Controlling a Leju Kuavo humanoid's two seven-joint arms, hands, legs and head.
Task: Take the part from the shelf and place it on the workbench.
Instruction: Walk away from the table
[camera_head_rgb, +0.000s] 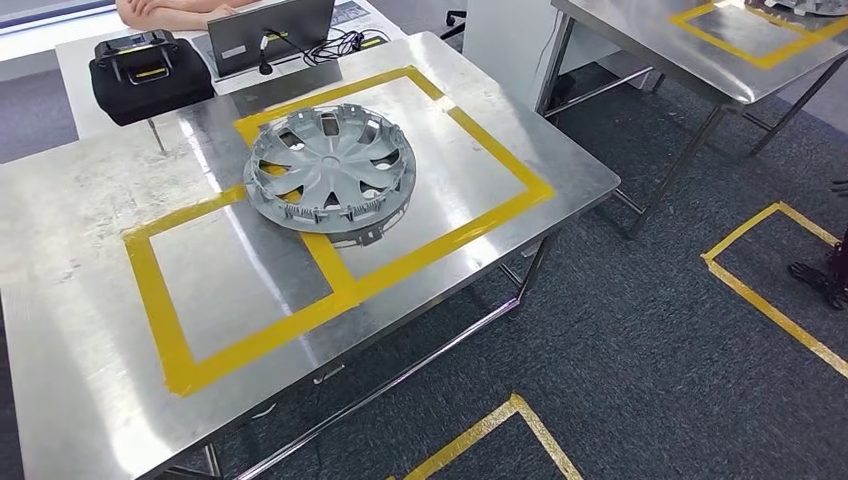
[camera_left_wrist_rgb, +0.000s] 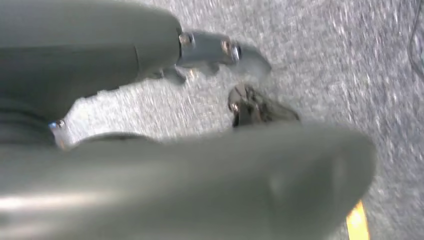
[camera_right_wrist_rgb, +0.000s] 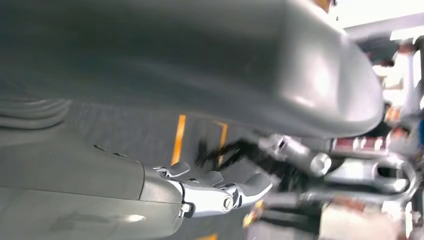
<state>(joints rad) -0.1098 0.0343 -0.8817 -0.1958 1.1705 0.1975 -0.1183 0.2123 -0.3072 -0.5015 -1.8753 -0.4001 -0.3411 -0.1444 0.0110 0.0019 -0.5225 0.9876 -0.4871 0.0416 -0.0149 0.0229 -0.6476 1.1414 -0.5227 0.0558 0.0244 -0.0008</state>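
Head view: the steel tabletop (camera_head_rgb: 90, 330) carries two rectangles marked in yellow tape (camera_head_rgb: 160, 330) that share one strip. The part, a grey wheel cover (camera_head_rgb: 330, 170), lies flat on the tabletop, ribbed inner face up. It rests mostly inside the rectangle farther from the robot, with its near edge overlapping the shared tape strip. Nothing holds or touches the wheel cover.

Beyond the wheel cover, at the far edge of the tabletop, sits a black case (camera_head_rgb: 150, 72) with yellow labels. Beside the case stands an open laptop (camera_head_rgb: 268, 35), its back toward the wheel cover, with dark cables (camera_head_rgb: 345, 42) next to it. A person's forearm (camera_head_rgb: 175, 12) rests behind the laptop. Far to the side of the wheel cover, across the grey carpet (camera_head_rgb: 640, 340), a second steel table (camera_head_rgb: 700, 60) bears its own yellow tape rectangle. More yellow tape outlines lie on the carpet.

Left wrist view: the left robot hand (camera_left_wrist_rgb: 215, 55) hangs above the grey carpet. Its fingers are apart and extended, with nothing between them.

Right wrist view: the right robot hand (camera_right_wrist_rgb: 220, 192) also holds nothing. Its fingers lie extended and separated. The background is blurred.
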